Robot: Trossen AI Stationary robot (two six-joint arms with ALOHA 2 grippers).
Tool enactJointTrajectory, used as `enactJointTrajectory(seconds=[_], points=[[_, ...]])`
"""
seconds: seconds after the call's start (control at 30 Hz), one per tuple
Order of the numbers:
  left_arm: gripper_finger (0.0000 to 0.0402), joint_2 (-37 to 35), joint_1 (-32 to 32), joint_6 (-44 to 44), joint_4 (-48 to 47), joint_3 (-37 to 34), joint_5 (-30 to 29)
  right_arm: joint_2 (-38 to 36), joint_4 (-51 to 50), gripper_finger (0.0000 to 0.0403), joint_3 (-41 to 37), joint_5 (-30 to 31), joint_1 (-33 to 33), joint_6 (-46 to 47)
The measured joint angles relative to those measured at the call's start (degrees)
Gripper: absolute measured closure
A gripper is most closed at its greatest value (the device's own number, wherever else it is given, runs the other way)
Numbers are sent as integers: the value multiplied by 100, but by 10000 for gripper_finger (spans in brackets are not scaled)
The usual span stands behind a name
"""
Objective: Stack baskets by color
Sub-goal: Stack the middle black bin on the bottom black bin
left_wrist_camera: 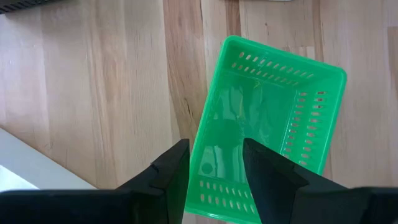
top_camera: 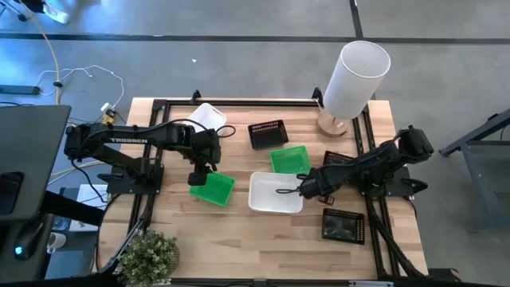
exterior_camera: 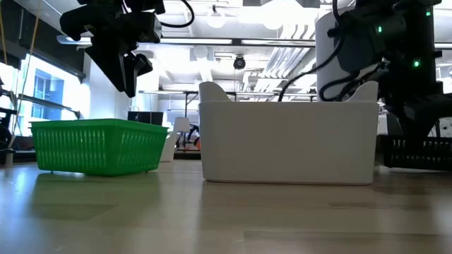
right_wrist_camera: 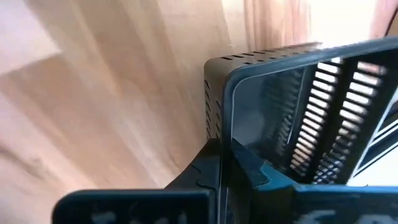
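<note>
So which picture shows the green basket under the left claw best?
The left wrist view: the green basket fills it, showing the whole inside and slotted walls, with the left claw open above it. The high view shows it small, partly under the arm. The low view shows only its side. The right wrist view misses it.

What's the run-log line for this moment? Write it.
left gripper open above green basket | right gripper shut at black basket rim
</note>
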Motion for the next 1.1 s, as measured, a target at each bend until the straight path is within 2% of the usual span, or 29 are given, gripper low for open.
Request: enactJointTrajectory(seconds=[0.13,0.33,0.57,0.9,1.1], points=[[266,0,0,0,-2,0,0,0,-368,401,415,-9,222,226],[266,0,0,0,-2,0,0,-4,-1230,402,1042,-28,779,1125],[266,0,0,0,-20,0,0,-4,-1809,402,1805,-407,1534,2200],[266,0,0,0,-20,0,0,25,-1946,403,2962,-772,2323,3271],[266,0,2,-1,-22,0,0,289,-1956,403,3195,-968,2731,3586]])
